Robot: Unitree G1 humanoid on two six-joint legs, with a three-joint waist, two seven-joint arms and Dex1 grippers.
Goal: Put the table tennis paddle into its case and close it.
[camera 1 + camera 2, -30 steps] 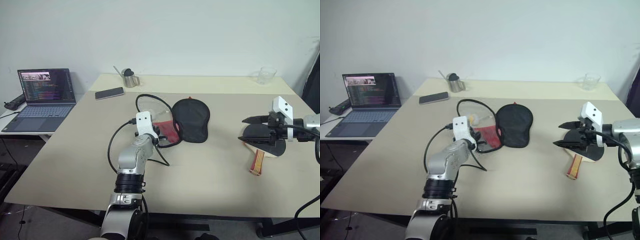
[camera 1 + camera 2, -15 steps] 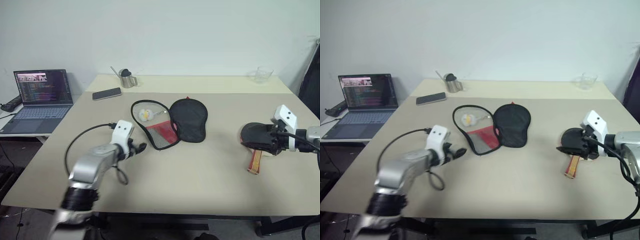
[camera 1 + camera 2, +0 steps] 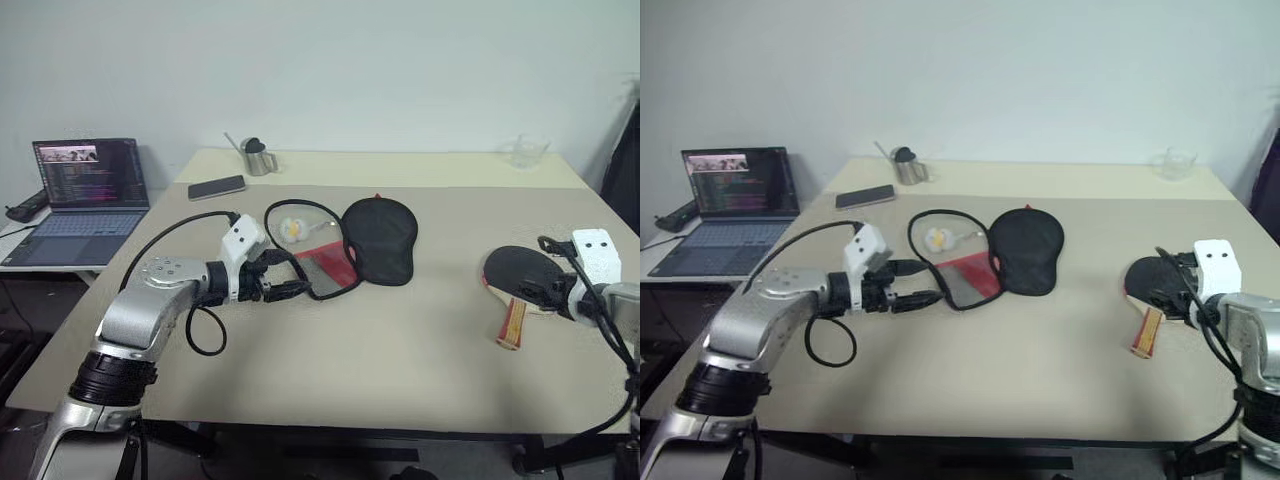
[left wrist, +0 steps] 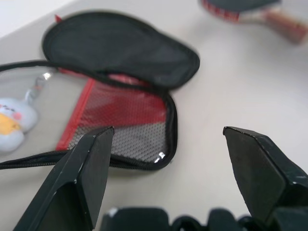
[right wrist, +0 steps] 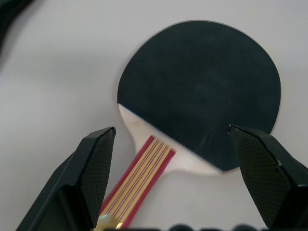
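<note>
So the round black rubber-faced table tennis paddle [image 3: 527, 276] with the pale wooden edge and the red-and-tan striped handle is lying flat on the right side of the beige table [image 3: 400, 350], well apart from everything else. Its long axis runs roughly from the blade, on the far side, back to the handle pointing toward the robot's edge of the table, tilted just a bit.

The right gripper [image 5: 179, 159] is the one that matters here. It sits just beside the paddle on the robot's right, and in its wrist view the two black fingers stand wide apart with the blade and the top of the handle framed between them, nothing held. So the paddle is dead ahead of that hand and just below it. My guess is the next move is simply down and in, and even with the handle running slantwise across the pointing direction the neck should be an easy spot to pinch.

The paddle-shaped black fabric zip case [image 3: 350, 243] with the red panel and mesh pocket lies open near the middle of the table, flap folded out to the right, a small white-yellow plush ball [image 3: 291, 229] resting inside. The left gripper [image 3: 287, 276] hovers just beside the case's near-left edge, jaws wide, empty. So right arm for the paddle, left arm for the case.
</note>
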